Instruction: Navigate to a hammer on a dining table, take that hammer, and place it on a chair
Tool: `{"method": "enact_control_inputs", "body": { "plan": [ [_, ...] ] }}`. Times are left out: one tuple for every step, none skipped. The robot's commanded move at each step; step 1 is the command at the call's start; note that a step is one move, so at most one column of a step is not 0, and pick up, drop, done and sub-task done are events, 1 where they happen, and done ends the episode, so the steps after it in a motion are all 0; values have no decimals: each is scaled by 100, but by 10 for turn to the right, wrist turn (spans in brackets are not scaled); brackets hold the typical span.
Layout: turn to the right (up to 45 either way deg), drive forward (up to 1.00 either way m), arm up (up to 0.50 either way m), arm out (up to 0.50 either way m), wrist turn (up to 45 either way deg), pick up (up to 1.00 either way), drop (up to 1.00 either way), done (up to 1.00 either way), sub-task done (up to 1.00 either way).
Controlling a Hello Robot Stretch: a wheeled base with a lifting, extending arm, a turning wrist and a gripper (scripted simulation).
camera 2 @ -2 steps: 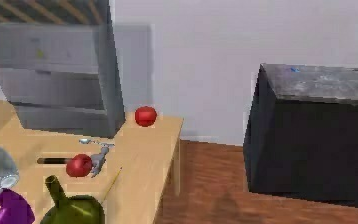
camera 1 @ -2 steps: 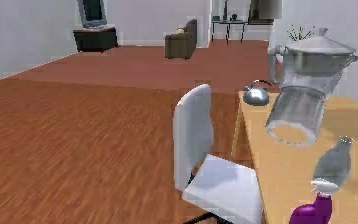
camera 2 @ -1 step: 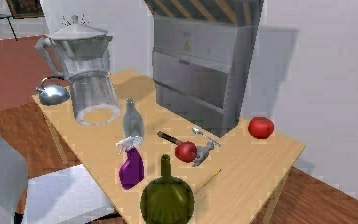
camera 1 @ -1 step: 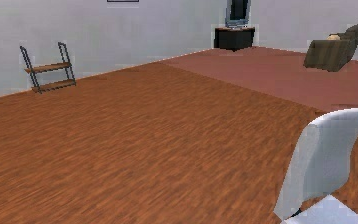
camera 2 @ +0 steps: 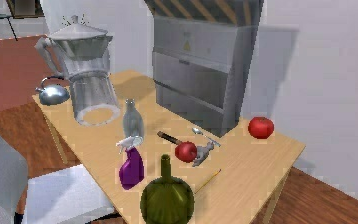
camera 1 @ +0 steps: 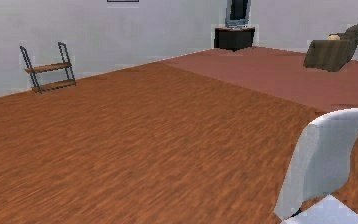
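One hammer [camera 2: 203, 143] lies flat near the middle of the wooden dining table [camera 2: 267, 160] | white chair [camera 2: 57, 195] just beside the table's near edge | purple spray bottle [camera 2: 132, 165] on the table, nearer that edge | claw state: cannot tell

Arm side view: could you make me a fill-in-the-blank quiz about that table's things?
1. The spray bottle is ___.
2. The round thing beside the hammer is ___.
3. On the table stands a ___ cabinet.
Missing words: purple; red; grey.
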Motion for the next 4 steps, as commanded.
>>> {"method": "enact_control_inputs", "body": {
  "plan": [
    [0, 0, 34, 0, 0, 0, 0, 0, 0],
    [0, 0, 0, 40, 0, 0, 0, 0, 0],
    [0, 0, 0, 0, 450, 0, 0, 0, 0],
    [0, 0, 0, 0, 450, 0, 0, 0, 0]
  ]
}}
